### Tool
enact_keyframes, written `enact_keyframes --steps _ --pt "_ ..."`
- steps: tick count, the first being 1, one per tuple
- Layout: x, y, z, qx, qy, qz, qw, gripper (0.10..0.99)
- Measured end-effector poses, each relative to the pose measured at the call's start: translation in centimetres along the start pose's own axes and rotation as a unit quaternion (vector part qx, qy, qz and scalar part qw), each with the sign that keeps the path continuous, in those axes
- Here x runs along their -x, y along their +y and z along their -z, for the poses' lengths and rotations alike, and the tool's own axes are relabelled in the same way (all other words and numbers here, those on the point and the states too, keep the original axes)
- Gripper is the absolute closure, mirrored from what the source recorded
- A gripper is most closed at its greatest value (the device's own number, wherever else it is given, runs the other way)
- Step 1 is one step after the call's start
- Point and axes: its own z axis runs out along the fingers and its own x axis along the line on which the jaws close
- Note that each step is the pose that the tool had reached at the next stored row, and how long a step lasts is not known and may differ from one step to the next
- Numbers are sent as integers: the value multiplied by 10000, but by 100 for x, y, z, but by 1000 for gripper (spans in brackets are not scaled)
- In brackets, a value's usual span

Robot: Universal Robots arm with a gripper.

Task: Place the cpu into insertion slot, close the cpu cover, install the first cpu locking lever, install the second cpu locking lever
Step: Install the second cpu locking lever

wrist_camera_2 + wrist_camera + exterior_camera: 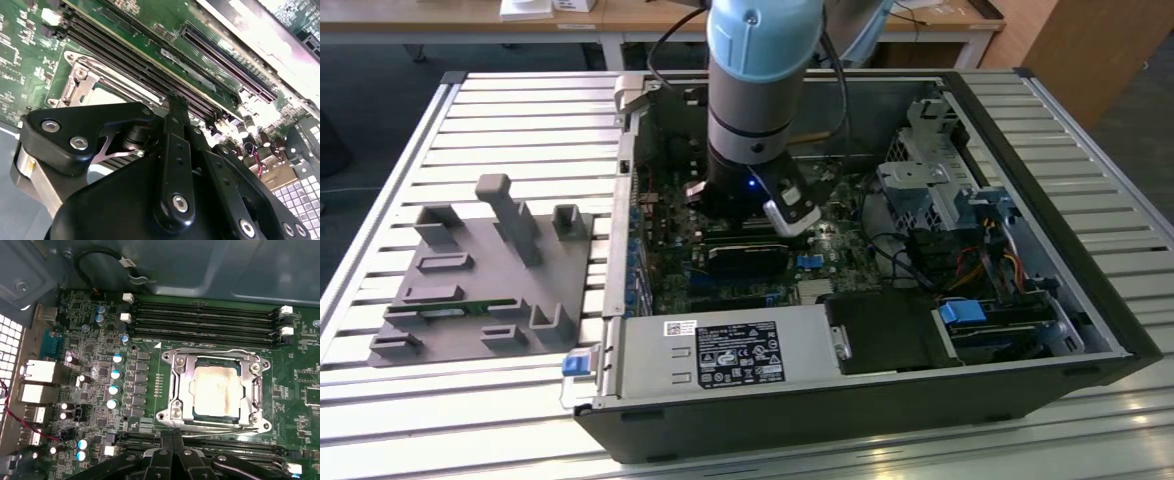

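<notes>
In the first wrist view the cpu (215,390), a silvery-beige square, lies flat in the socket on the green motherboard (145,330). The silver cpu cover (182,387) is down around it like a frame. A thin wire lever (215,350) runs along one side of the socket, and another lever (220,431) along the opposite side, nearest the gripper. My gripper (172,435) hovers just beside that edge, fingers together and holding nothing. In the second wrist view the black gripper (176,102) hides most of the socket (92,82). In the exterior view the gripper (744,238) reaches down into the open computer case (1067,300).
Black memory slots (205,315) run beside the socket. Capacitors (115,375) and rear ports (40,372) stand near it. Inside the case are a power supply (720,352), a drive cage (927,180) and cables (987,265). A grey fixture (480,270) sits at the exterior view's left.
</notes>
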Motion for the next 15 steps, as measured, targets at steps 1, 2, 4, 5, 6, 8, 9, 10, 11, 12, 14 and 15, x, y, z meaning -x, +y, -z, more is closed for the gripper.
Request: enact_keyframes --steps 1,2,4,5,6,8,9,10,11,12,14,15 --pt "-3 -1 -8 5 0 0 10000 980" --pt "-4 -3 -16 11 0 0 10000 980" --pt "-5 -7 -30 37 -2 1 10000 980" --pt "-5 -8 -38 53 -4 1 10000 980" --pt "-5 -9 -45 68 -4 1 10000 980" --pt "-7 -12 -57 98 -6 2 10000 980" --pt "-9 -13 -62 115 -7 2 9999 980" --pt "-10 -14 -68 135 -8 2 9999 980" --pt "-10 -15 -75 155 -10 3 9999 980" --pt "-11 -16 -80 175 -11 3 9998 980" --pt "-20 -18 -90 207 -13 4 9998 980" --pt "-26 -18 -95 221 -14 4 9998 980"
